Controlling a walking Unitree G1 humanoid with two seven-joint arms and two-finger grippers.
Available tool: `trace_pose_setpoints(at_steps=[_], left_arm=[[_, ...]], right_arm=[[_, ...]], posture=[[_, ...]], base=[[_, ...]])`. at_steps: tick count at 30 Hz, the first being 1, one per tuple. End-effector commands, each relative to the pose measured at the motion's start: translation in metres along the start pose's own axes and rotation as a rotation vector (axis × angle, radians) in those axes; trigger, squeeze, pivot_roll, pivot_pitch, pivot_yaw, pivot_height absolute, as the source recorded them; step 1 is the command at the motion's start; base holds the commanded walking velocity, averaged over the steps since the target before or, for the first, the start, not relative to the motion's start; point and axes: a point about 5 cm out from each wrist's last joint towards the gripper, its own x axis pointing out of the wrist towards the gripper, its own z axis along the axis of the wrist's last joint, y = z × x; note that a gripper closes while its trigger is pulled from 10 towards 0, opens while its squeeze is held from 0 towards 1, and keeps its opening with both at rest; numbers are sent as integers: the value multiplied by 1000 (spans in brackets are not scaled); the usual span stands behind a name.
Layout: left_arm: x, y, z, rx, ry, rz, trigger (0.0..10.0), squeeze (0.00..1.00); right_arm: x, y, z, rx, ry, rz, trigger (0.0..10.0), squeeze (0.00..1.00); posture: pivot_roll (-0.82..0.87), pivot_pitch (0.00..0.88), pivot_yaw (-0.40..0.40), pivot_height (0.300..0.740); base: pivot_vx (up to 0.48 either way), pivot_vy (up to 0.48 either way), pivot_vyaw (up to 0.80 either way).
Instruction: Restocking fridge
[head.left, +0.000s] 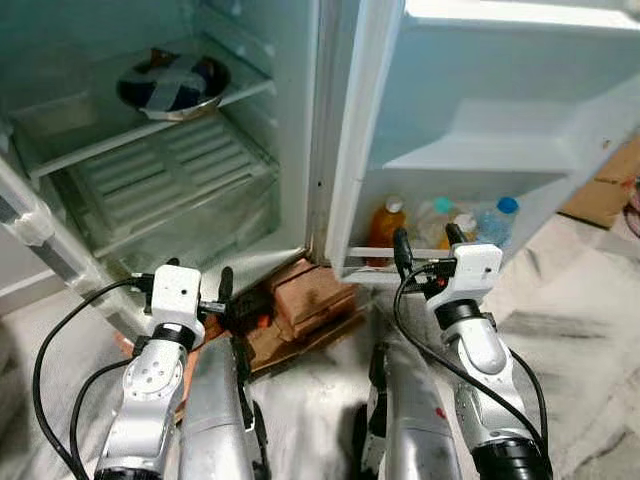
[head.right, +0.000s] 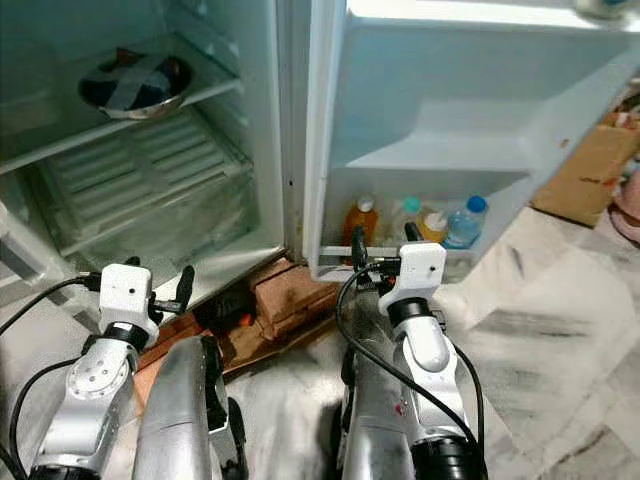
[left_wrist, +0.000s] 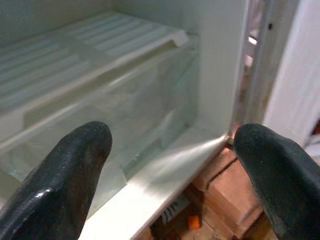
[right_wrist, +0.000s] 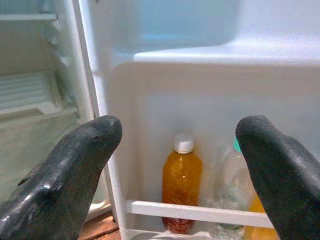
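Observation:
The fridge stands open, its door (head.left: 470, 120) swung to the right. On the door's bottom shelf (head.left: 400, 252) stand an orange-drink bottle (head.left: 385, 230), a clear bottle with a teal cap (head.left: 438, 215) and a blue-capped water bottle (head.left: 497, 222). My right gripper (head.left: 428, 242) is open just in front of that shelf, empty, with the orange bottle (right_wrist: 181, 187) straight ahead of it. My left gripper (head.left: 200, 275) is open and empty, low by the fridge's bottom sill, facing the clear crisper drawer (left_wrist: 125, 115).
A taped metal bowl (head.left: 175, 85) rests on the upper glass shelf. Brown blocks (head.left: 310, 295) prop up the fridge's base between my arms. A cardboard box (head.left: 610, 185) lies on the floor at right. Black cables loop off both wrists.

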Motion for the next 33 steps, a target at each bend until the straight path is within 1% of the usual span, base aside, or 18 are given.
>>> trace_pose_setpoints(at_steps=[1,3,6,9,10,16,24,31,33], left_arm=[[-3,-2,-6,2,11,-4,10000,0],[-3,2,-8,-8,12,21,10000,0],[-2,3,-8,-10,10,24,10000,0],[2,0,-4,-7,-9,9,10000,0],[2,0,-4,-7,-9,9,10000,0],[6,0,-3,-5,-12,4,10000,0],[7,-5,-5,-9,-11,-11,10000,0],[8,-6,-6,-11,-8,-9,10000,0],[8,-5,-7,-11,1,6,10000,0]], right_arm=[[1,-1,4,-12,-1,-8,10000,0],[4,-1,7,-25,-6,-16,10000,0],[6,0,7,-28,-7,-14,10000,0],[10,2,8,-28,-5,-14,10000,0],[10,2,8,-28,-5,-14,10000,0],[11,2,9,-34,-5,-19,10000,0],[9,0,9,-47,0,-25,10000,0],[10,-1,9,-50,0,-34,10000,0],[10,-1,9,-51,4,-36,10000,0]], posture=[[53,66,-35,607],[55,66,-37,626],[59,59,-37,636],[58,56,-32,655],[58,56,-32,655],[51,53,-31,688],[47,56,-31,735],[49,54,-34,740],[45,57,-36,740]], base=[[0,0,0],[0,0,0],[0,0,0],[0,0,0],[0,0,0],[0,0,0],[0,0,0],[0,0,0],[0,0,0]])
